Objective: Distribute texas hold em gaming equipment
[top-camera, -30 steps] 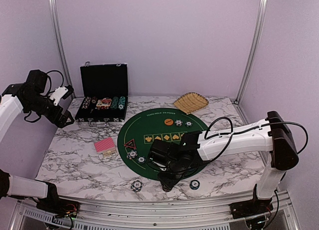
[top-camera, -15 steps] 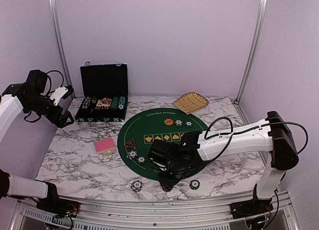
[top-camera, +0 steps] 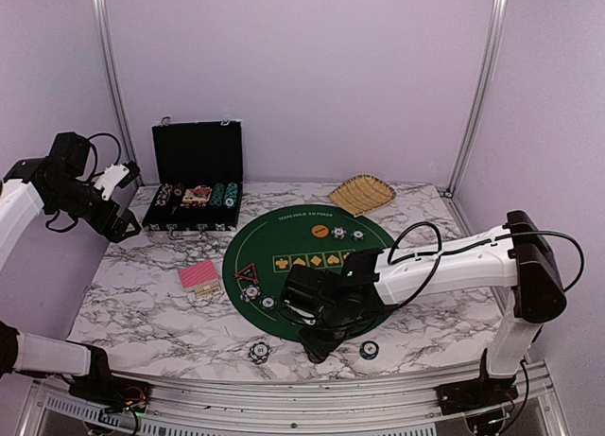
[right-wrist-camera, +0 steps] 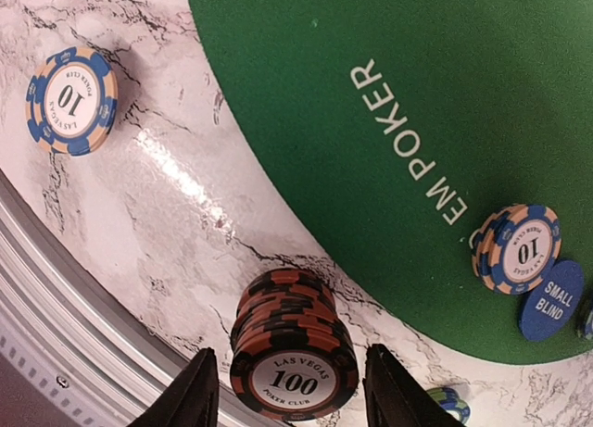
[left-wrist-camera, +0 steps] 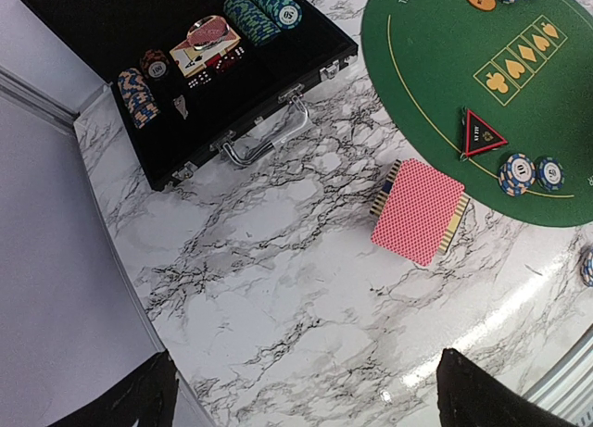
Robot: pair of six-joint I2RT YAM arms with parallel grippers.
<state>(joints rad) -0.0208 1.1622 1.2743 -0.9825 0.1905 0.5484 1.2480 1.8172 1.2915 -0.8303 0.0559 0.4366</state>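
Right gripper (right-wrist-camera: 295, 395) half-spread, straddling the red-black chip stack (right-wrist-camera: 295, 348) with slivers of daylight, gripping nothing. The stack stands on the tabletop (top-camera: 151, 313) at the green mat (top-camera: 312, 256)'s six o'clock. Left gripper (top-camera: 118, 223) gapes wide, empty.

Red-and-black stack of 100 chips (right-wrist-camera: 295, 376) stands upright between the fingers (right-wrist-camera: 193, 397) of the right gripper (right-wrist-camera: 290, 350), with a blue-tan 10 chip (right-wrist-camera: 71, 101) lying flat farther ahead.

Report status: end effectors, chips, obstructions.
Left end effector open, empty. Right end effector open, straddling chip stack beside mat. Nothing blocking.
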